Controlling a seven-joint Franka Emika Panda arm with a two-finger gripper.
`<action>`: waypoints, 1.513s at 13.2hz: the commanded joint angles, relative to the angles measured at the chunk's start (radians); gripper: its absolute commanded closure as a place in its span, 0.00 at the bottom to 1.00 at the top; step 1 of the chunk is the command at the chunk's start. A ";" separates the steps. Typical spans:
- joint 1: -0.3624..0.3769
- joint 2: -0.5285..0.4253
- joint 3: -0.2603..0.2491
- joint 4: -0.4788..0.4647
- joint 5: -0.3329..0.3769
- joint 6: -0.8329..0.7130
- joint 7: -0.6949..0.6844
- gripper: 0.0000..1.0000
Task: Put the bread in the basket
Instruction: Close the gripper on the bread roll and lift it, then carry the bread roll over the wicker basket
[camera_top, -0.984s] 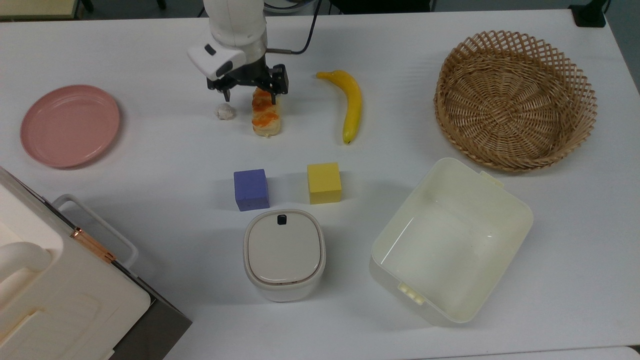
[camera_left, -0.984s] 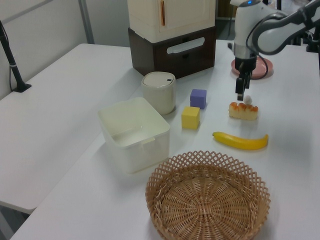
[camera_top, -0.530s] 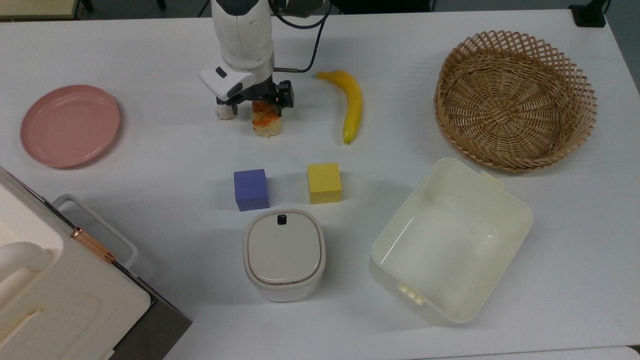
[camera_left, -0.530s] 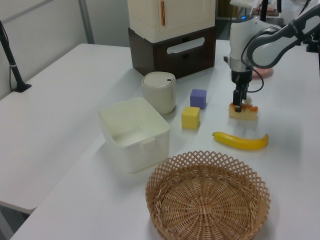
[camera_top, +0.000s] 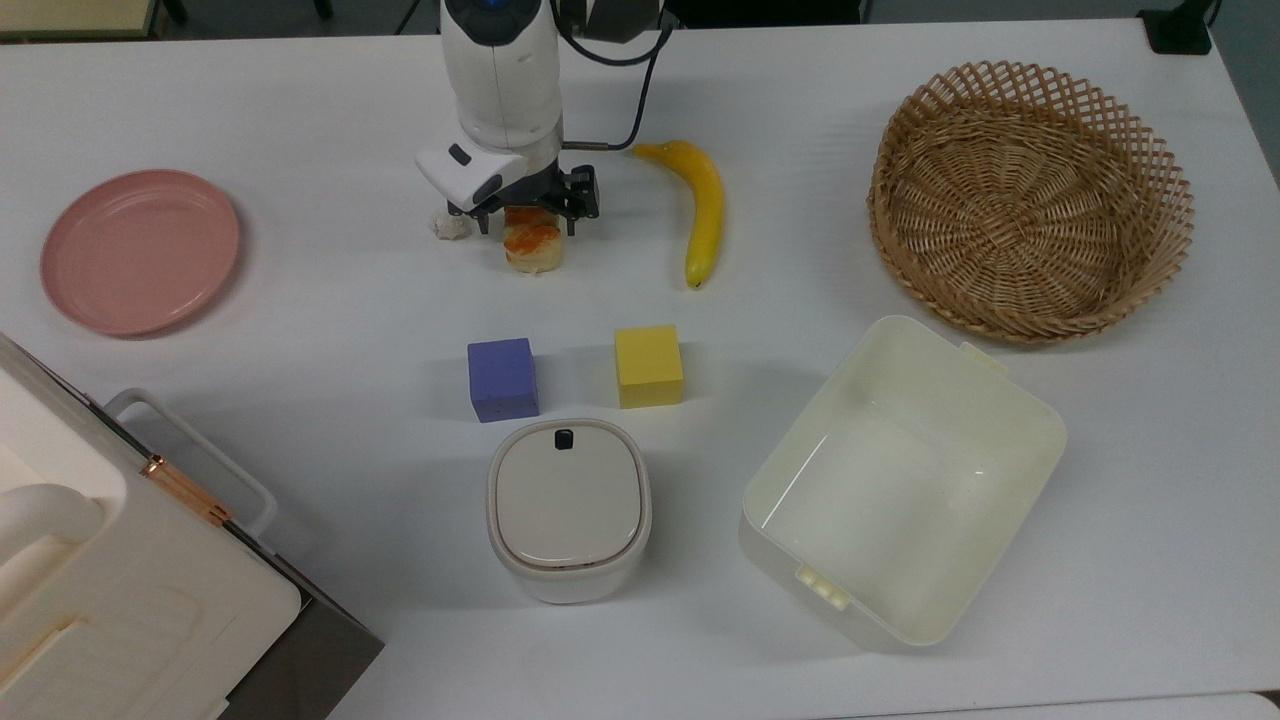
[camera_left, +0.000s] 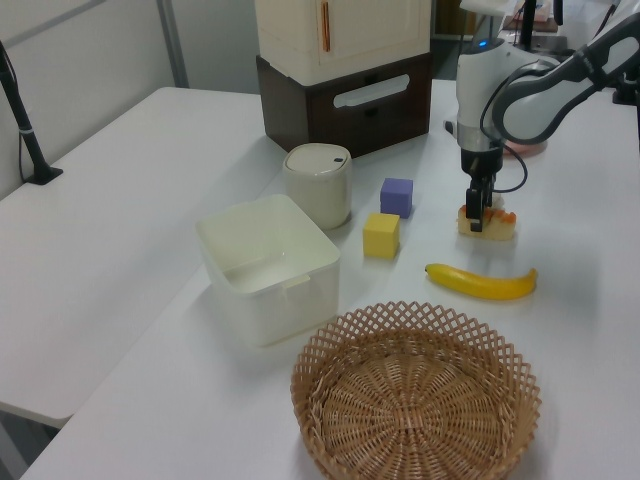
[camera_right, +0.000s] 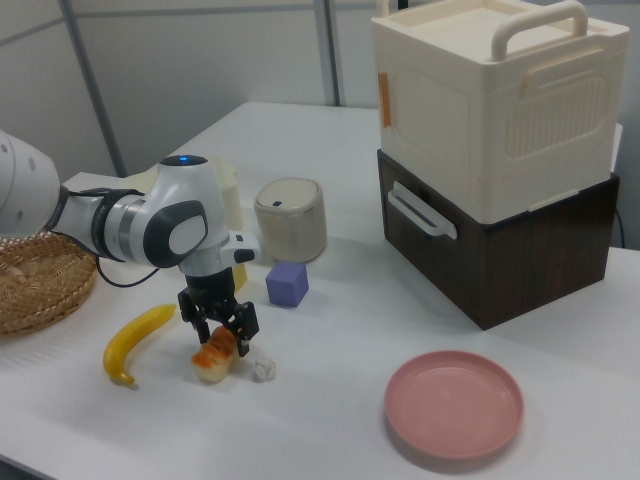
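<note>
Jaws (camera_top: 524, 217) astride oblong glazed bread (camera_top: 532, 246); round lattice-rimmed wicker basket (camera_top: 1030, 200) apart

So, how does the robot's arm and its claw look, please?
The arm is glossy white with rounded grey joints and a small blue light on top. A black cable runs along it. The claw is black under a white wrist block.
</note>
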 joint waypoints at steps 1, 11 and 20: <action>0.009 0.009 -0.002 -0.009 0.013 0.018 -0.019 0.37; 0.012 -0.031 0.003 0.234 0.014 -0.218 -0.006 0.62; 0.422 -0.011 0.004 0.411 0.013 -0.272 0.337 0.59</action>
